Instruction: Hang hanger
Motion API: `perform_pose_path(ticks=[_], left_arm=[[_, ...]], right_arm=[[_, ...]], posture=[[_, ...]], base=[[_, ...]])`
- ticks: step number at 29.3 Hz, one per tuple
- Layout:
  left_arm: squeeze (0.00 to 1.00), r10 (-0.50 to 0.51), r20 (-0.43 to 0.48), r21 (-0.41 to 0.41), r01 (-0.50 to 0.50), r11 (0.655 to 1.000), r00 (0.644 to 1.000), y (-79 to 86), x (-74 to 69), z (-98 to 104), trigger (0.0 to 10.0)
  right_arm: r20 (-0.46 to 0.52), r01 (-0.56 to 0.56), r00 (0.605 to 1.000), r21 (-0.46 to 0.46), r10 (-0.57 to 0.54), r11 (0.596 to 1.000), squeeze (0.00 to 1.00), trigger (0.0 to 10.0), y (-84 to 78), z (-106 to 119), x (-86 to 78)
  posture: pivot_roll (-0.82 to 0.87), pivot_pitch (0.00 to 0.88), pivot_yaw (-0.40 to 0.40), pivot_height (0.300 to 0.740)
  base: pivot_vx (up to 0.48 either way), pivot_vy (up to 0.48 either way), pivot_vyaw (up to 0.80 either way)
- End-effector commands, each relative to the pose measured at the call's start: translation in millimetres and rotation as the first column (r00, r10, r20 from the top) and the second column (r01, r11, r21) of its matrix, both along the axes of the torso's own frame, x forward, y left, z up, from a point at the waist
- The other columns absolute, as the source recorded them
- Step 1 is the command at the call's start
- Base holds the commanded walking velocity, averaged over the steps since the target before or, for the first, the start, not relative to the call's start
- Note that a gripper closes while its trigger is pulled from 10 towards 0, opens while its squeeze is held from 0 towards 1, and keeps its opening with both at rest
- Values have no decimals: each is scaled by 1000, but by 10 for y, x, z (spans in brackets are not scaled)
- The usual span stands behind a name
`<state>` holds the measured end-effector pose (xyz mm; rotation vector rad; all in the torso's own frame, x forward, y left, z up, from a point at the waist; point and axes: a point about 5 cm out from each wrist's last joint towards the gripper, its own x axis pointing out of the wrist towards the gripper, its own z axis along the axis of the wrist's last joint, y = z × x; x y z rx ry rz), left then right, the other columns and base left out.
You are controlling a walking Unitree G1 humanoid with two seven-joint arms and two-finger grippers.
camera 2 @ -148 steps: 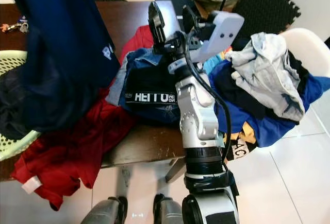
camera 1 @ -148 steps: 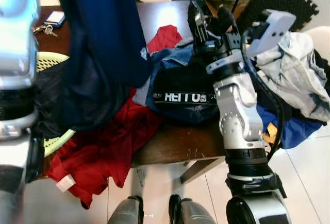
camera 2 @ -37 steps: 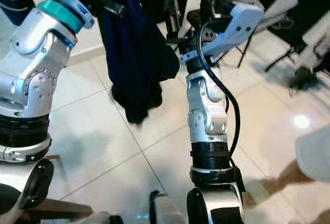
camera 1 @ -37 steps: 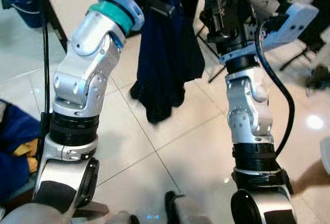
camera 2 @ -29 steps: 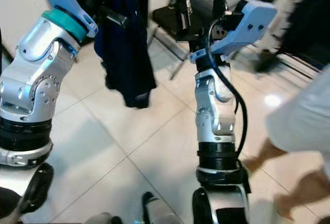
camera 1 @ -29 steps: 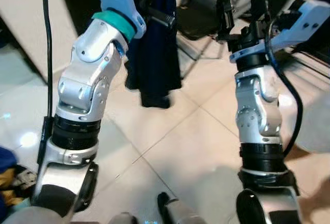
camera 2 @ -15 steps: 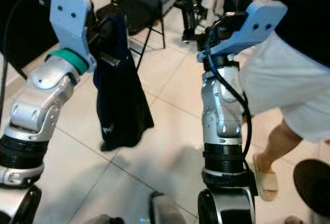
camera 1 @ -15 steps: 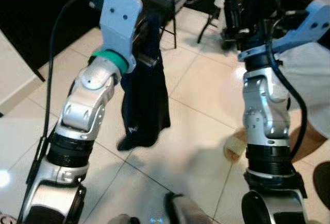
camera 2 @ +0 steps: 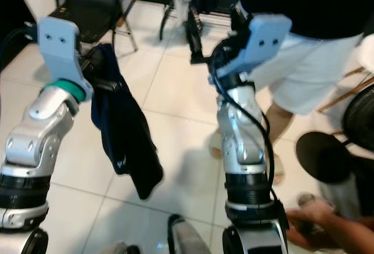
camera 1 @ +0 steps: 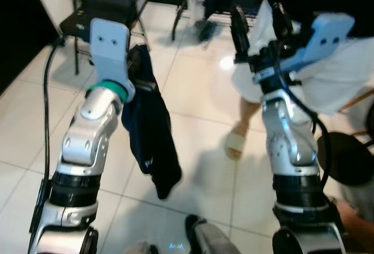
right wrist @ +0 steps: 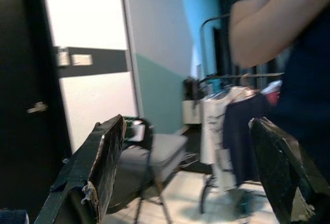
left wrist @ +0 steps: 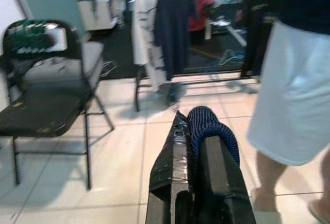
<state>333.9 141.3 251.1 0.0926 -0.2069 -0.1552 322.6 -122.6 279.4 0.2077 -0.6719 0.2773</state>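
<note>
Two claws are raised ahead of the robot: the left claw (left wrist: 198, 183) is closed on the bunched top of a navy garment (camera 1: 153, 143), which hangs free above the tiled floor (camera 1: 193, 105), while the right claw (right wrist: 191, 167) is spread wide and carries nothing. No hanger itself can be made out in the fabric; the step in hand appears to be carrying the load toward the clothes rack (left wrist: 170, 26), which stands well apart beyond a folding chair (left wrist: 49, 87). Judged next: close on the rack while clearing the person (camera 2: 304, 61) standing just beside the right arm.
</note>
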Motion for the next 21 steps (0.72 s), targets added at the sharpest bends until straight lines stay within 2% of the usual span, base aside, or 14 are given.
perform_pose_path(ticks=[1,3,4,6,9,10,11,13,14,15,21], left_arm=[[0,9,24,-6,-9,1000,1000,20,-40,22,10000],[0,13,13,2,-13,1000,1000,57,-65,-60,10000],[0,13,13,2,-13,1000,1000,57,-65,-60,10000],[0,121,-41,59,-119,991,992,244,-68,-319,10000],[0,169,-61,86,-163,983,984,318,-72,-417,10000],[0,261,-88,160,-245,956,961,444,-77,-603,10000],[0,261,-88,160,-245,956,961,444,-77,-603,10000],[0,420,-143,253,-377,891,896,692,-132,-991,10000],[0,420,-143,253,-377,891,896,692,-132,-991,10000],[0,487,-193,264,-433,862,852,837,-202,-1214,10000],[0,503,-224,212,-462,861,835,947,-300,-1312,10000]], right_arm=[[-27,-14,1000,5,14,1000,0,10000,27,-72,0],[-84,-37,996,15,38,999,0,10000,89,-235,21],[-84,-37,996,15,38,999,0,10000,89,-235,21],[-193,-58,980,-21,53,998,0,10000,159,-569,81],[-229,-66,972,-34,57,997,0,10000,177,-679,95],[-284,-77,957,-56,58,995,0,10000,204,-851,112],[-284,-77,957,-56,58,995,0,10000,204,-851,112],[-384,-108,921,-93,64,990,0,10000,279,-1169,104],[-384,-108,921,-93,64,990,0,10000,279,-1169,104],[-437,-129,897,-110,69,985,0,10000,331,-1346,75],[-475,-153,877,-123,78,981,0,10000,375,-1488,24]], posture=[[-8,106,47,740],[-12,99,47,740],[-12,99,47,740],[-3,99,33,740],[-3,99,33,740],[7,98,17,740],[7,98,17,740],[4,96,10,740],[4,96,10,740],[2,92,3,740],[9,87,-11,740]], base=[[0,0,-800],[0,0,-800],[0,0,-800],[0,0,-800],[0,0,-800],[0,0,-800],[0,0,-800],[0,0,-800],[0,0,-800],[0,0,-800],[0,0,-798]])
